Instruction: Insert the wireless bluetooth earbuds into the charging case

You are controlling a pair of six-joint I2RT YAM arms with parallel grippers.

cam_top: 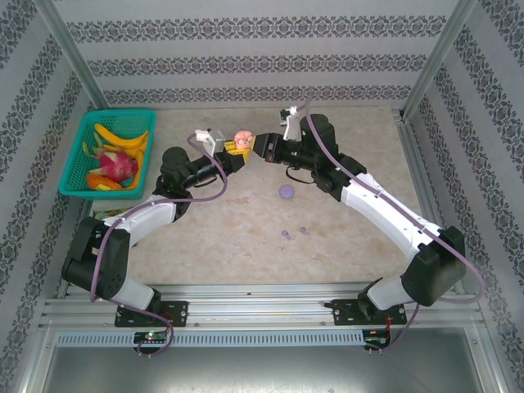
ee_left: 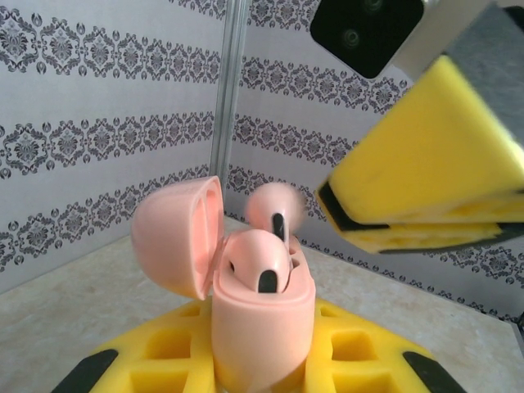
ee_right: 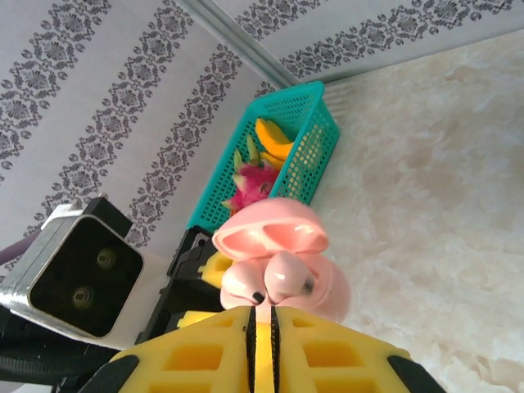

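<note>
Left gripper (ee_left: 262, 356) is clamped on the lower body of the pink case (ee_left: 262, 323) and holds it up off the table (cam_top: 352, 246), mid-back of the workspace. Lid (ee_left: 176, 233) is hinged open to one side.

Front bud (ee_left: 255, 260) sits in its well, dark end facing out. Rear bud (ee_left: 274, 211) rides higher and looks blurred. My read: not fully seated.

Right gripper (ee_right: 260, 315) has its fingers pinched to a thin slit with nothing visible between them. Tips are just beside the buds; can't tell if they touch.

On the table: a purple disc (cam_top: 286, 191), plus two purple bits (cam_top: 285, 234) nearer the bases. Probably more buds, but too small to be sure. Basket (cam_top: 82, 135) of fruit sits far left, well apart from the work.

Handling, as a judgement:
- **Buds:** light, hard, glossy and rounded, so slippery. A hard pinch will likely squirt one out, and a dropped one will roll.
- **Where to hold a bud:** across the bulb, stem free to point into the well, light force.
- **Seating:** a gentle press on top with closed fingertips should do it. The well probably guides the bud in.
- **Case:** stiff, light and smooth. Grip it low on the body, clear of hinge and lid.
- **Risk:** an off-axis push could twist the case in the left pads or knock the lid shut.
</note>
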